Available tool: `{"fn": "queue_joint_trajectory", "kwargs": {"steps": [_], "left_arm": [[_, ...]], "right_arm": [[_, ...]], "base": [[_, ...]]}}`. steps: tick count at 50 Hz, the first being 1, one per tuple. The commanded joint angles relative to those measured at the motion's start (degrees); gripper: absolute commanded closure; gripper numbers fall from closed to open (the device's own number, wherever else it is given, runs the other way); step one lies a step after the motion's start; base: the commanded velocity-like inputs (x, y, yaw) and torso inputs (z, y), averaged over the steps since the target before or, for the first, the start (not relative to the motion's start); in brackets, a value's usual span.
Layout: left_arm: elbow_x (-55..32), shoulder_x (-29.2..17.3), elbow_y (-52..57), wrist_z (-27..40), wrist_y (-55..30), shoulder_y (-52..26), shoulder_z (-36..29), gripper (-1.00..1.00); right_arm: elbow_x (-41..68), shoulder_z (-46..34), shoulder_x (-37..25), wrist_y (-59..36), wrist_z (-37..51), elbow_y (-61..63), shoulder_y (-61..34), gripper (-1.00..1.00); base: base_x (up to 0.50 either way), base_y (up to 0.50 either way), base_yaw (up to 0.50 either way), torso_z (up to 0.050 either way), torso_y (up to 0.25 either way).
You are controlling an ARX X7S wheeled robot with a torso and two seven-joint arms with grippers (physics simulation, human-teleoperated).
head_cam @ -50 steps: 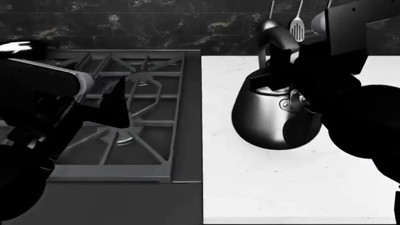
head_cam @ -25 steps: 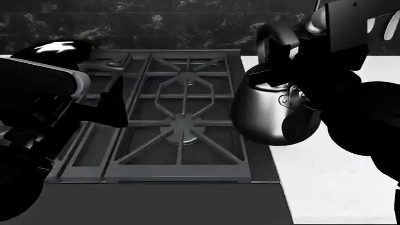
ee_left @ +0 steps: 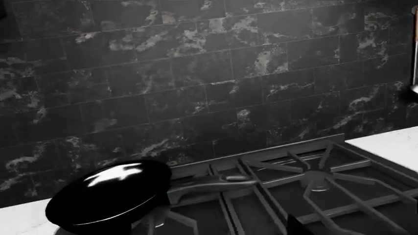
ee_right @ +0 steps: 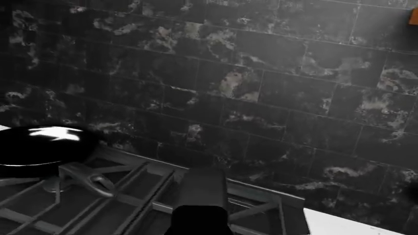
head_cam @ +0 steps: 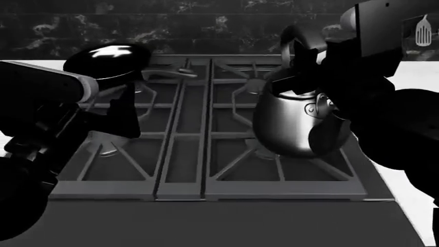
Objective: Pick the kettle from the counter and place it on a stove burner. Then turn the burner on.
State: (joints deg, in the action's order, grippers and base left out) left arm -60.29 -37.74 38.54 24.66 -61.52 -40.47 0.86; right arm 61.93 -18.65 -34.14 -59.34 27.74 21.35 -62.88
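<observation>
**Kettle over right-hand grate, held by right gripper**

Kettle [head_cam: 295, 126]: suspended over the right half of the stove, body covering only part of the front right stove burner [head_cam: 264, 149], with radiating spokes in view. Contact between base and grate not determinable from the head view. Arched handle rising toward the backsplash, topped by the right arm's dark links.

Right gripper [head_cam: 302, 77]: closed around the lower part of the kettle handle, just above the lid. Fingertips largely masked by the arm; grip inferred from the handle passing between the dark finger blocks. In the right wrist view, only a dark block [ee_right: 201, 203] in the foreground, with grate and tiled wall beyond.

Grate [head_cam: 185, 154]: two panels split by a narrow centre strip, front edge running parallel to the dark stove apron. Open grate area between kettle and centre strip; front left burner [head_cam: 103, 149] uncovered.

Pan [head_cam: 106, 59]: flat glossy black, seated on the rear left burner, handle pointing toward the stove centre. Well apart from the kettle.

Left gripper [head_cam: 127, 116]: poised above the left grate panel, holding nothing. Finger spread not determinable; only a dark wedge visible.

Counter [head_cam: 418, 69]: white stone at far right, behind the right arm, abutting the stove's right edge. A second white strip [ee_left: 26, 218] beside the pan in the left wrist view.
</observation>
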Motion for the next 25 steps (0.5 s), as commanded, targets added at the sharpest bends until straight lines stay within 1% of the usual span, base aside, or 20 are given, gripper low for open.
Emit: {"fn": "queue_joint_trajectory", "kwargs": {"steps": [1, 4, 8, 10, 16, 20, 25], "left_arm": [[0.1, -0.15, -0.18, 0.0, 0.35, 0.1, -0.22, -1.0], [0.02, -0.19, -0.17, 0.05, 0.43, 0.09, -0.17, -1.0], [0.05, -0.41, -0.07, 0.12, 0.66, 0.61, 0.07, -1.0], [0.14, -0.31, -0.13, 0.07, 0.75, 0.55, -0.15, -1.0], [1.03, -0.27, -0.68, -0.35, 1.39, 0.9, -0.71, -1.0], [1.72, 0.06, -1.29, -0.69, 1.74, 0.56, -1.55, -1.0], [1.96, 0.03, -1.54, -0.91, 2.09, 0.81, -1.73, -1.0]], "right_arm": [[-3.2, 1.5, 0.05, 0.62, 0.09, 0.4, -1.39, 1.0], [-3.39, 1.32, 0.07, 0.81, -0.07, 0.27, -1.4, 1.0], [-3.58, 0.94, 0.35, 1.02, -0.25, 0.4, -1.66, 1.0], [-6.29, -1.36, 0.5, 2.11, -1.67, -0.14, -2.35, 1.0], [-10.73, -4.15, 0.84, 4.87, -3.52, -2.24, -2.96, 1.0], [-15.48, -6.93, 2.03, 8.53, -4.94, -4.36, -3.89, 1.0], [-17.83, -8.15, 2.99, 10.84, -5.67, -6.18, -4.35, 1.0]], "base": [[0.0, 0.5, 0.0, 0.0, 0.0], [0.0, 0.3, 0.0, 0.0, 0.0], [0.0, 0.06, 0.0, 0.003, 0.003], [0.0, 0.0, 0.0, 0.0, 0.005], [0.0, 0.0, 0.0, 0.0, 0.002], [0.0, 0.0, 0.0, 0.003, 0.003], [0.0, 0.0, 0.0, 0.0, 0.002]]}}
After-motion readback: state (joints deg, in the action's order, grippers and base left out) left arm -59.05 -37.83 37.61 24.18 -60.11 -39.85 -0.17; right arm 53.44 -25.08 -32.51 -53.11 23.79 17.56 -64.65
